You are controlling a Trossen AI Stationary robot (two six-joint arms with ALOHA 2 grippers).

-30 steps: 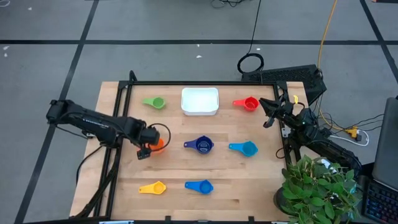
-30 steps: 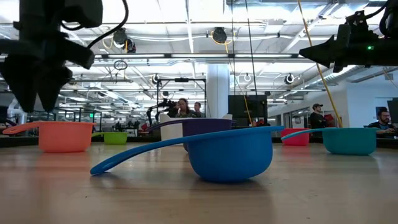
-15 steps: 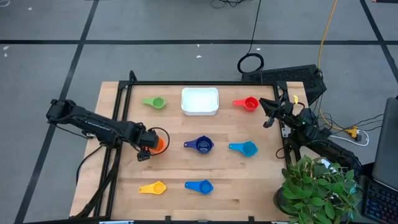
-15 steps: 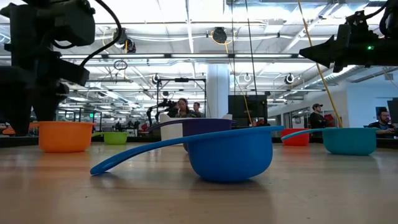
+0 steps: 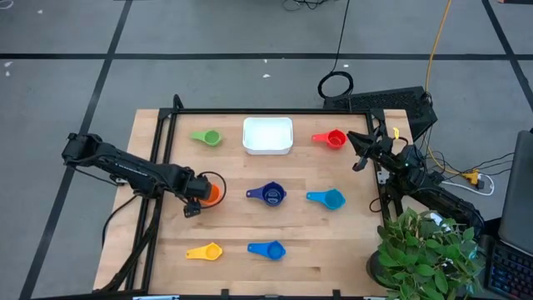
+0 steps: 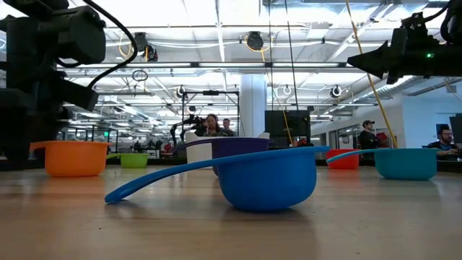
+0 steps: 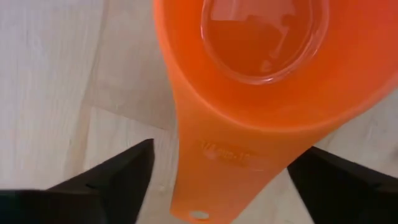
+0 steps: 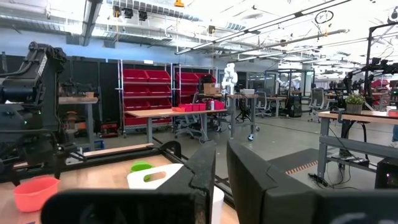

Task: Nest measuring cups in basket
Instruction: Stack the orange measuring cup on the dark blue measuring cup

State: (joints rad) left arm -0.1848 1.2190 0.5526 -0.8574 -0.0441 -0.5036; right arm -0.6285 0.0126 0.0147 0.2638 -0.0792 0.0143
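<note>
Seven measuring cups stand apart on the wooden table: green [image 5: 208, 137], red [image 5: 334, 138], orange [image 5: 211, 192], dark blue [image 5: 271, 194], light blue [image 5: 329, 198], yellow [image 5: 208, 251] and mid blue [image 5: 269, 249]. The white basket [image 5: 267, 148] sits at the far middle, with nothing in it. My left gripper [image 5: 193, 198] is open and low over the orange cup's handle [image 7: 230, 168]. Its fingers [image 7: 124, 177] stand on either side of the handle, apart from it. My right gripper [image 5: 358, 158] waits shut, raised at the right edge near the red cup.
A black frame rail [image 5: 158, 158] runs along the table's left side under my left arm. A potted plant [image 5: 425, 250] stands at the near right corner. Cables and a dark box [image 5: 400, 104] lie beyond the far right corner. People stand in the room behind the table.
My left gripper has moved down toward the table beside the orange cup, staying open, until its fingers flank the cup's handle. The cups and the right arm have kept still.
</note>
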